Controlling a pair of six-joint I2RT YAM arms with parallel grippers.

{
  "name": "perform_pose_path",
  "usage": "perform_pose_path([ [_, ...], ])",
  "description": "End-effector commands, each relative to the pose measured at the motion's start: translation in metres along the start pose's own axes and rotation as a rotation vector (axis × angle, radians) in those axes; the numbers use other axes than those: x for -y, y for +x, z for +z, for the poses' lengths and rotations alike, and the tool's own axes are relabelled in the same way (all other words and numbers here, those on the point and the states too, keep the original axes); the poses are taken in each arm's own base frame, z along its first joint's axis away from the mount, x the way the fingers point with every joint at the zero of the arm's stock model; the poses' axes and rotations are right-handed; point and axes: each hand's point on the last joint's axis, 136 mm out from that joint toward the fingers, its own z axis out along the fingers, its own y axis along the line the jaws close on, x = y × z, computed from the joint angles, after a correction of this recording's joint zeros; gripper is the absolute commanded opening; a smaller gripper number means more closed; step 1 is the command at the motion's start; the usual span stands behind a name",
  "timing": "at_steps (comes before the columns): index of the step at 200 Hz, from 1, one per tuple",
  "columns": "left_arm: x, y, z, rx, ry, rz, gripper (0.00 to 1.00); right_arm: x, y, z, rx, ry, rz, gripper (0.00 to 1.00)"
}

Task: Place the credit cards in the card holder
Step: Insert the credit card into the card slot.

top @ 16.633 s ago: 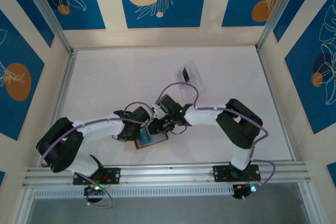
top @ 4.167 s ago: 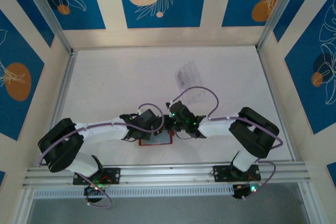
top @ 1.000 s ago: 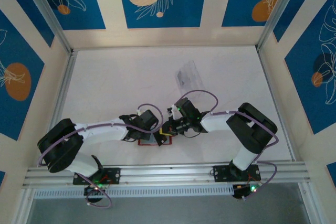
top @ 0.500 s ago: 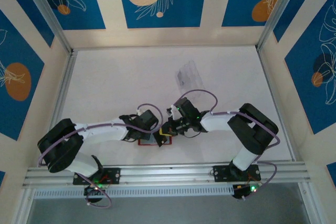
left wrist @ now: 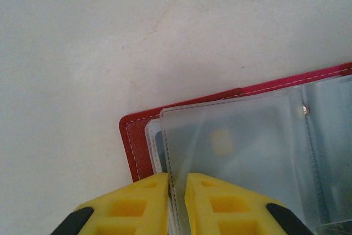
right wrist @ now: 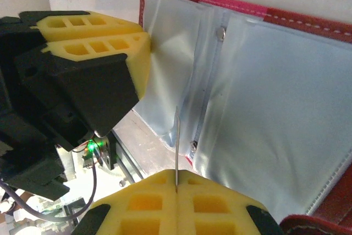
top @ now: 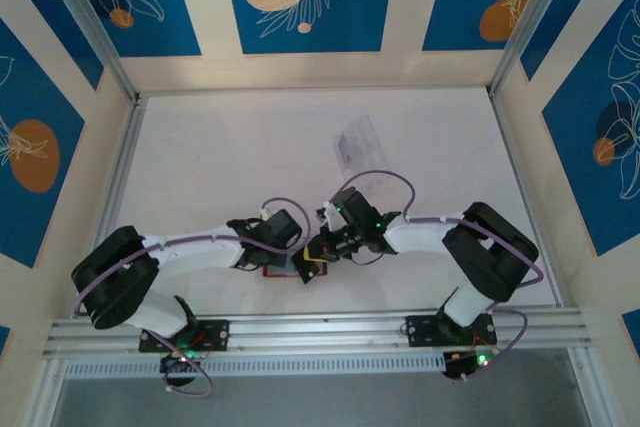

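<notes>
The red card holder (top: pixel 277 271) lies open near the table's front edge, its clear sleeves fanned out (right wrist: pixel 275 108). My left gripper (left wrist: pixel 177 182) is shut on the edge of one clear sleeve (left wrist: pixel 236 152) and holds it up off the red cover (left wrist: pixel 137 147). A card with a yellowish chip (left wrist: pixel 223 141) shows faintly through that sleeve. My right gripper (right wrist: pixel 176 182) is shut on a thin credit card (right wrist: pixel 176 147), seen edge-on and pointing at the gap between the sleeves. The left gripper's yellow fingers (right wrist: pixel 93 39) stand just left of it. From above, the two grippers (top: pixel 305 259) meet over the holder.
A clear plastic compartment tray (top: pixel 358 142) sits farther back, right of centre. The aluminium rail (top: pixel 320 327) with both arm bases runs along the near edge. Bare white table (top: pixel 200 157) lies left and behind.
The right arm's elbow has swung slightly right and nearer. Both grippers stay over the holder with the right one now shut further and the left slightly wider.
</notes>
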Motion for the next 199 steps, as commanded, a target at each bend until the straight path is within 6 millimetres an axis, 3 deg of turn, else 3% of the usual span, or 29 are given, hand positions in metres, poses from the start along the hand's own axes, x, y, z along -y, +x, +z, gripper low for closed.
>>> perform_pose_path([
  [1,-0.003,0.031,0.013,-0.099,-0.012,0.030,0.16,0.002,0.007,0.006,-0.032,-0.003,-0.004,0.00],
  [70,-0.003,0.031,0.013,-0.101,-0.014,0.032,0.16,0.001,0.010,0.013,-0.057,-0.026,-0.002,0.00],
  [143,-0.002,0.031,0.014,-0.101,-0.010,0.033,0.16,-0.011,0.005,0.005,-0.041,-0.033,-0.032,0.00],
  [199,-0.002,0.032,0.014,-0.102,-0.010,0.033,0.16,-0.003,0.003,0.000,-0.012,0.032,-0.033,0.00],
])
